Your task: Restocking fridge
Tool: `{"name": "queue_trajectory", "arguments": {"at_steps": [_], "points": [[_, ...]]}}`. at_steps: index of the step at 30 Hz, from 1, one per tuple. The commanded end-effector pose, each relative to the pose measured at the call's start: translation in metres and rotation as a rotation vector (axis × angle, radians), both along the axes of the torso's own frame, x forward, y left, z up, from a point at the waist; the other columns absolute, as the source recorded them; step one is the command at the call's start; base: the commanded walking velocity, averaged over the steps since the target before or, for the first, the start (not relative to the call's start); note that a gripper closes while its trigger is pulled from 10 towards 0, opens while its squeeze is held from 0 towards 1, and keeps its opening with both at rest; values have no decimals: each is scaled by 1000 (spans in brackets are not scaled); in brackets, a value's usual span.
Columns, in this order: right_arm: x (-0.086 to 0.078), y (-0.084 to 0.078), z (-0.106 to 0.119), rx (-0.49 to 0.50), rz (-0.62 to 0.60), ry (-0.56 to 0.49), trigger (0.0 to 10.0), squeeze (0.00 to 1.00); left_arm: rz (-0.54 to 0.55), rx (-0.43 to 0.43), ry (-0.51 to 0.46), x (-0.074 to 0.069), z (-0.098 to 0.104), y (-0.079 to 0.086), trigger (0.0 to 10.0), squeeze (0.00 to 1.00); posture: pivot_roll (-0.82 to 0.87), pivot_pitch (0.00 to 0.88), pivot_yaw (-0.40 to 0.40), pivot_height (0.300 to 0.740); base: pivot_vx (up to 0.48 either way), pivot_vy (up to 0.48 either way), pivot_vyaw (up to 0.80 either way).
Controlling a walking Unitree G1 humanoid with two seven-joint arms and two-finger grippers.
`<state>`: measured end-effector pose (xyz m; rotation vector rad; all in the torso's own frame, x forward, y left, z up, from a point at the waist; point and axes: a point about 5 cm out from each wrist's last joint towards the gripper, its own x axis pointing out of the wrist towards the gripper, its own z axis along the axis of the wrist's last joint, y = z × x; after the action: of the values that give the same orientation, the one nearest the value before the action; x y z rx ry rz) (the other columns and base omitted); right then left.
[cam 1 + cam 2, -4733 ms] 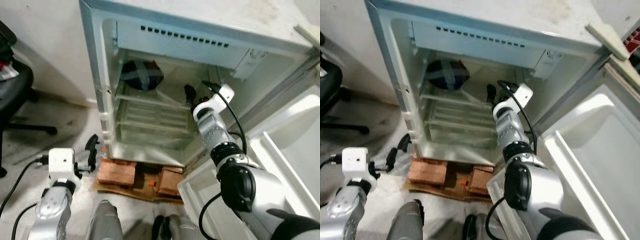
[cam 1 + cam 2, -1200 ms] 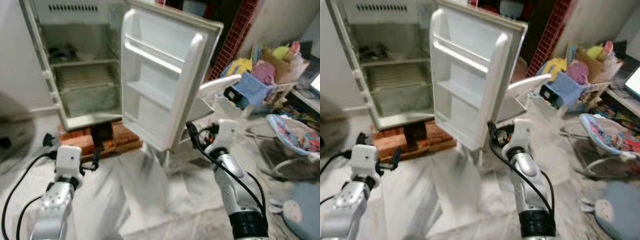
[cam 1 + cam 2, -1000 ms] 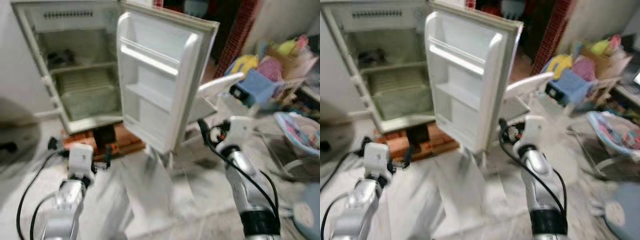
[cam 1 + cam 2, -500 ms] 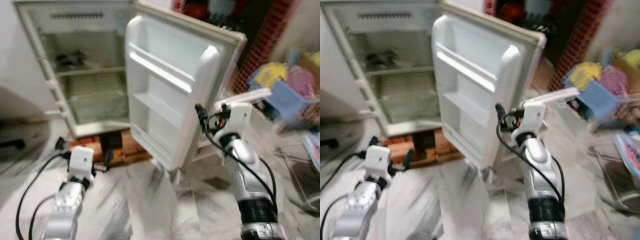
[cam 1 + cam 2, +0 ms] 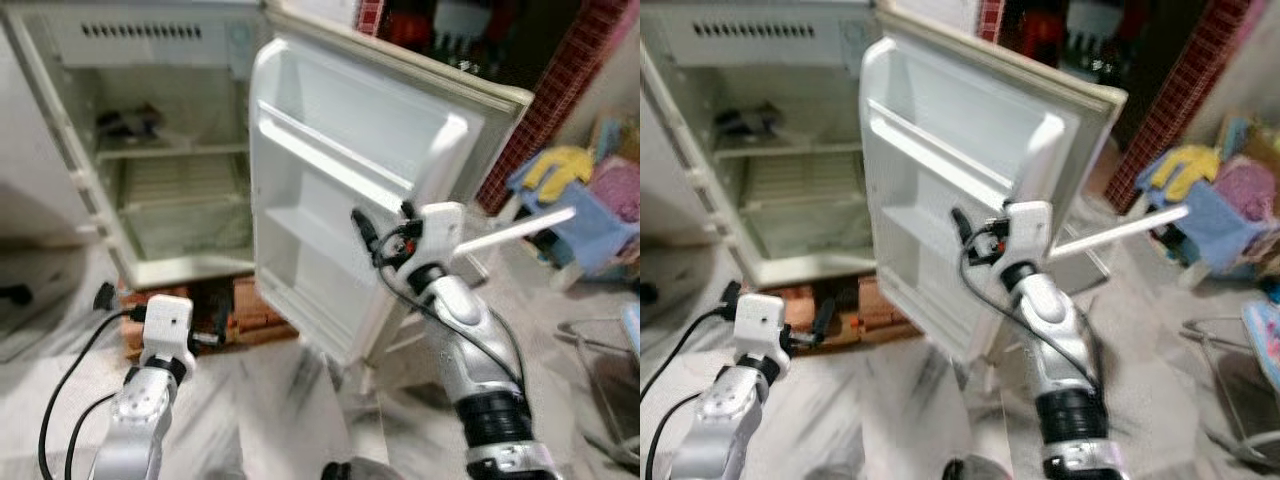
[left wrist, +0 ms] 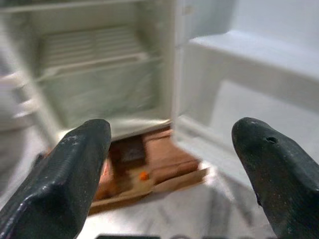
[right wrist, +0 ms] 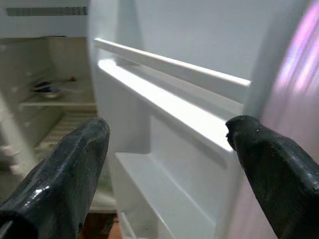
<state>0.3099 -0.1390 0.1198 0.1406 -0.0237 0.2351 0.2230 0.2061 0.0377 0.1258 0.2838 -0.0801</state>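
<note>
A pale, streaked floor [image 5: 300, 400] runs up to a small white fridge [image 5: 90, 150] whose cabinet stands raised on red bricks [image 5: 245, 310] over a sheet of cardboard. Its door [image 5: 350, 180] hangs wide open, the inner shelves facing the camera and blocking the way between the cabinet and the right side of the room. Past the door's outer edge lie a brick pillar [image 5: 560, 90], a white board propped at a slant [image 5: 510, 232], and a blue basket heaped with yellow and pink things [image 5: 590, 190]. A dark item [image 5: 128, 122], too blurred to name, rests on the fridge's upper shelf. The right gripper [image 7: 164, 149] is raised just before the door's shelves, fingers spread wide with nothing between them. The left gripper [image 6: 169, 169] hangs low near the bricks, fingers likewise wide apart and bare. Black cables trail from both wrists.
</note>
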Motion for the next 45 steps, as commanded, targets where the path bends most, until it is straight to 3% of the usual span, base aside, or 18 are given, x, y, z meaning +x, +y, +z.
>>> {"name": "queue_trajectory", "arguments": {"at_steps": [1, 6, 8, 10, 12, 15, 18, 27, 36, 45], "points": [[-4, -6, -3, 10, -12, 17, 10000, 0, 2, 3, -12, 2, 4, 3, 10000, 0, 191, 0, -88, 740, 0, 0, 0], [-23, 2, -15, 51, 161, 96, 10000, 0, 0, 4, -16, 2, 4, 3, 10000, 0, 189, 0, -88, 740, 0, 0, 0], [-40, -3, -27, 29, 252, 173, 10000, 0, 0, 3, -15, 2, 5, 4, 10000, 0, 186, 1, -88, 740, 0, 0, 0], [-46, -9, -35, -5, 257, 217, 10000, 0, -2, 8, -16, 1, 5, 4, 10000, 0, 184, 1, -87, 740, 0, 0, 0], [-48, -34, -48, -117, 111, 254, 10000, 0, -18, 4, -16, 1, 6, 4, 10000, 0, 177, 4, -84, 740, 0, -347, 0], [-46, -43, -49, -148, 44, 247, 10000, 0, -19, 3, -18, 1, 6, 4, 10000, 0, 175, 4, -82, 740, 0, -456, 0], [-32, -49, -39, -117, -70, 197, 10000, 0, -31, 9, -18, 2, 6, 2, 10000, 0, 175, 3, -75, 740, 0, -463, 0], [-22, -41, -28, -94, -54, 150, 10000, 0, -27, 12, -17, 3, 7, 4, 10000, 0, 190, 5, -75, 740, 0, -461, 0], [-8, -47, -18, -107, -14, 104, 10000, 0, 9, 7, 15, -4, 2, 5, 10000, 0, 192, 11, -77, 740, 0, -115, 0], [33, -44, 12, -82, -32, 15, 10000, 0, 206, 60, 126, -18, -8, 22, 10000, 0, 216, 17, -79, 740, 0, 0, 0]]}}
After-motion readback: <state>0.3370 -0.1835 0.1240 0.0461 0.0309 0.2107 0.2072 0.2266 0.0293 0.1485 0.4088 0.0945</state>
